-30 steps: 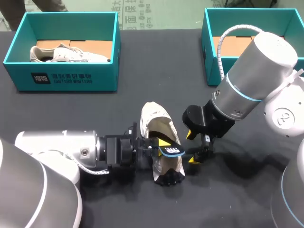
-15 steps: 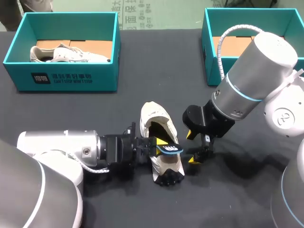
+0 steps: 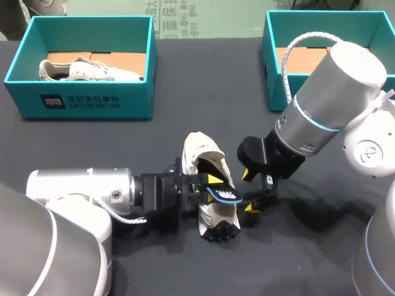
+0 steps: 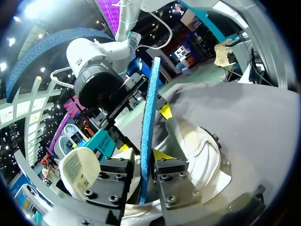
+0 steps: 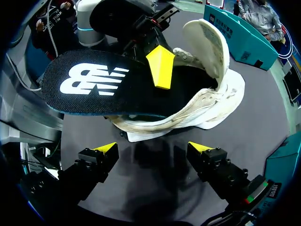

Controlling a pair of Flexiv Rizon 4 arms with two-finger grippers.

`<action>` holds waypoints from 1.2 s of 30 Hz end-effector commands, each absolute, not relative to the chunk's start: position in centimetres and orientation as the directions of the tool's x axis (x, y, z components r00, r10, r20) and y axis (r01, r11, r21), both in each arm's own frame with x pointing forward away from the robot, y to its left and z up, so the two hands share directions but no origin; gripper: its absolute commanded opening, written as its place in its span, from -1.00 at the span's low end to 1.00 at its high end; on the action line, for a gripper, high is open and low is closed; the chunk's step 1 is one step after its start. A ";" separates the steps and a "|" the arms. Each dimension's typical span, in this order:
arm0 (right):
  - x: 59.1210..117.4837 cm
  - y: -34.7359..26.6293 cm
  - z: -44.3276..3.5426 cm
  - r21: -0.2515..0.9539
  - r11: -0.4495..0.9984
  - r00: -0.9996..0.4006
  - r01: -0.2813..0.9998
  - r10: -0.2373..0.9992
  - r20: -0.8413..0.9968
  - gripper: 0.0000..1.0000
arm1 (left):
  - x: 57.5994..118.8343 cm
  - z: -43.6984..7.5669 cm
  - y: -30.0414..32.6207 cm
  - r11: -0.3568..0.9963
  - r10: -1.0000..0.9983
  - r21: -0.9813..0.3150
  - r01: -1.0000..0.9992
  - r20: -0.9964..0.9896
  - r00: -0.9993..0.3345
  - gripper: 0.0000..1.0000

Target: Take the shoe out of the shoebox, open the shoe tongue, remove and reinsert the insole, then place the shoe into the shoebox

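Left arm has crept forward over the last second, carrying the insole (image 3: 223, 195) slightly deeper over the shoe (image 3: 207, 153) mouth; right arm unchanged. So reinsertion looks underway, though whether the insole's toe end is already inside is hard to see. Left gripper (image 4: 143, 176) is clamped on the insole, edge-on between its fingers. Right gripper (image 5: 157, 153) has fingers apart, holds nothing, low just beside the shoe. Shoe lies mid-table (image 3: 185, 86), tongue folded back, well apart from the teal cardboard shoebox (image 3: 276, 92). Insole: thin flexible foam, dark top, white print, blue underside. Shoe: soft creased off-white fabric, black lugged sole.
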State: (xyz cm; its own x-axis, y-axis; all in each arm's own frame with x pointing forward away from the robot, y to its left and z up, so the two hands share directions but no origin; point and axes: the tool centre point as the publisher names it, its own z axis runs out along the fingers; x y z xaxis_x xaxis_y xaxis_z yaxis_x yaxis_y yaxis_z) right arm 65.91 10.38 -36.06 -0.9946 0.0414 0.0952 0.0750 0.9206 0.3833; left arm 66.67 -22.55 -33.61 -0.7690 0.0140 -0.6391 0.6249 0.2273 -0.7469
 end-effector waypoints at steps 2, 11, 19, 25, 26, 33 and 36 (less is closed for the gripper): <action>65.8 10.5 -36.2 0.383 0.921 -0.995 0.075 0.043 0.093 1.00 | 66.0 -32.8 -22.4 0.210 0.018 -0.748 0.629 -0.641 -0.768 -0.54; 65.8 10.5 -36.2 0.383 0.921 -0.995 0.075 0.043 0.093 1.00 | 64.9 -31.2 -22.8 0.170 0.026 -0.739 0.652 -0.658 -0.753 -0.57; 65.8 10.5 -36.2 0.383 0.921 -0.995 0.075 0.043 0.093 1.00 | 64.5 -31.2 -22.8 0.156 0.040 -0.715 0.681 -0.685 -0.728 -1.00; 65.8 10.5 -36.2 0.383 0.921 -0.995 0.075 0.043 0.093 1.00 | 65.3 -32.5 -22.6 0.162 0.048 -0.703 0.693 -0.696 -0.717 -1.00; 65.8 10.5 -36.2 0.383 0.921 -0.995 0.075 0.043 0.093 1.00 | 65.5 -32.7 -22.6 0.166 0.050 -0.698 0.697 -0.700 -0.712 -1.00; 65.8 10.5 -36.2 0.383 0.921 -0.995 0.075 0.043 0.093 1.00 | 66.6 -33.9 -22.6 0.176 0.049 -0.705 0.687 -0.691 -0.721 -1.00; 65.8 10.5 -36.2 0.383 0.921 -0.995 0.075 0.043 0.093 1.00 | 67.1 -34.4 -22.5 0.192 0.052 -0.706 0.681 -0.686 -0.726 -1.00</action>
